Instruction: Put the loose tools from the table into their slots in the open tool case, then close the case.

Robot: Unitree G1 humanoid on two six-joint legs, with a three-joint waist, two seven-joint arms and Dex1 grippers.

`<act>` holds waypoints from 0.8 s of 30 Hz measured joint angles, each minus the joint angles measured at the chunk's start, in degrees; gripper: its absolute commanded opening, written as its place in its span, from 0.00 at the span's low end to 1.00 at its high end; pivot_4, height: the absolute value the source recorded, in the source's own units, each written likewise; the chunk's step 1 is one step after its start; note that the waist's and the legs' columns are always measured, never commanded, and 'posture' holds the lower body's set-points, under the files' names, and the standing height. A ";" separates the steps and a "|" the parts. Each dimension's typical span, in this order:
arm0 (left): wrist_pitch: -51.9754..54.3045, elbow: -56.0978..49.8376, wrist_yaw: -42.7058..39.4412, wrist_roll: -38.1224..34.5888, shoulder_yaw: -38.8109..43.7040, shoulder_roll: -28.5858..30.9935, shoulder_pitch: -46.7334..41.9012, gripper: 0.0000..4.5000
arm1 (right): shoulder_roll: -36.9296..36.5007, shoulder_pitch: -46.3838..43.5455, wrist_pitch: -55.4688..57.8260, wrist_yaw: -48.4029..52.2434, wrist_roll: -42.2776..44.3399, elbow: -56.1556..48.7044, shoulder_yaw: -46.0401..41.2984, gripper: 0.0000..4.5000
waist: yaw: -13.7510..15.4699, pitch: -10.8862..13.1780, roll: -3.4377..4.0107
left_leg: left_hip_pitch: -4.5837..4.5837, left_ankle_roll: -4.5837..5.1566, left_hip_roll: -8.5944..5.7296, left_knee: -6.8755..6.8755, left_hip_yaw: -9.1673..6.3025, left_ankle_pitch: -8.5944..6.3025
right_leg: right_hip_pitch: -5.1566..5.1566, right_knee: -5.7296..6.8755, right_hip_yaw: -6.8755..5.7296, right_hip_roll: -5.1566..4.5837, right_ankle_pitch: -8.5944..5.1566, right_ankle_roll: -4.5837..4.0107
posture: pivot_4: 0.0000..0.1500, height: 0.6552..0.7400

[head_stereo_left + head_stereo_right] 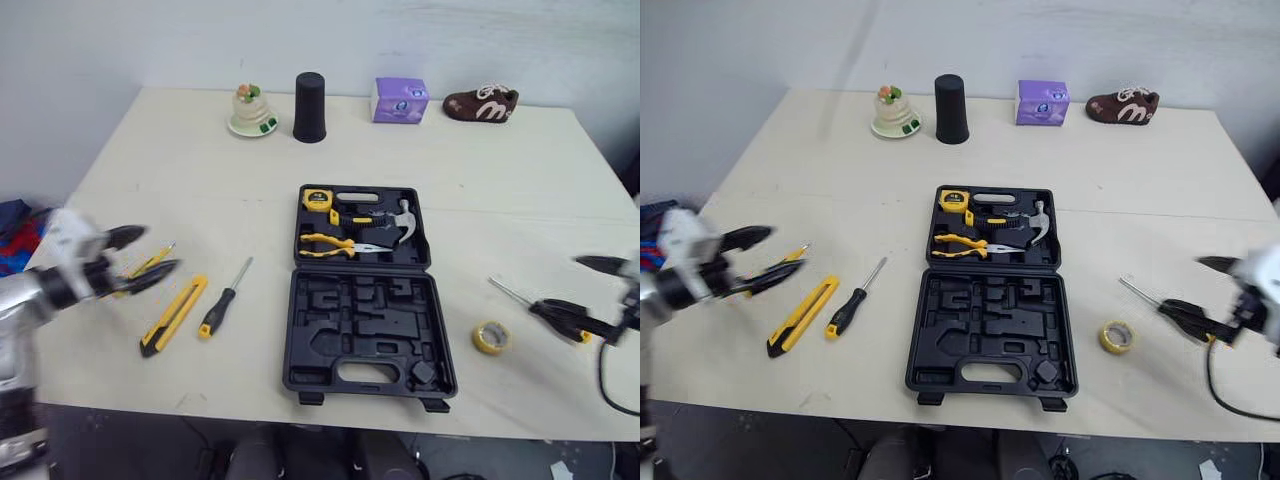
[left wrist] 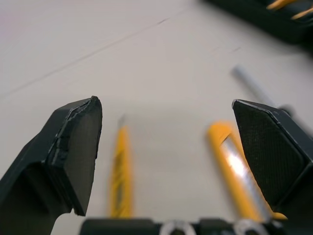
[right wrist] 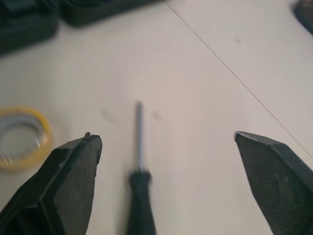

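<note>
The open black tool case (image 1: 365, 330) lies mid-table. Its far half holds a tape measure (image 1: 317, 198), pliers (image 1: 330, 245) and a hammer (image 1: 392, 222); the near half's slots are bare. On the left lie a yellow utility knife (image 1: 174, 315), a black-and-yellow screwdriver (image 1: 224, 300) and a slim yellow tool (image 2: 121, 171). My left gripper (image 1: 150, 252) hovers open just above that slim tool. On the right lie a yellow tape roll (image 1: 491, 337) and a black-handled screwdriver (image 3: 140, 161). My right gripper (image 1: 1225, 300) hangs open over the screwdriver's handle end, with nothing held.
Along the table's far edge stand a small figurine on a dish (image 1: 250, 112), a black cup (image 1: 309, 107), a purple tissue box (image 1: 399, 100) and a brown shoe (image 1: 480, 103). A black cable (image 1: 606, 385) loops by the right edge.
</note>
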 measured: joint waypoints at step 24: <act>1.16 2.05 -0.07 -8.88 8.23 8.66 14.81 1.00 | 4.10 -2.47 -11.74 0.80 10.64 17.65 -2.97 1.00 | -2.95 -0.09 -0.07 | 1.05 -0.42 -0.03 -1.00 -0.08 -0.28 | 1.02 -0.41 -0.23 -0.50 -0.20 -0.40 | 1.00 1.00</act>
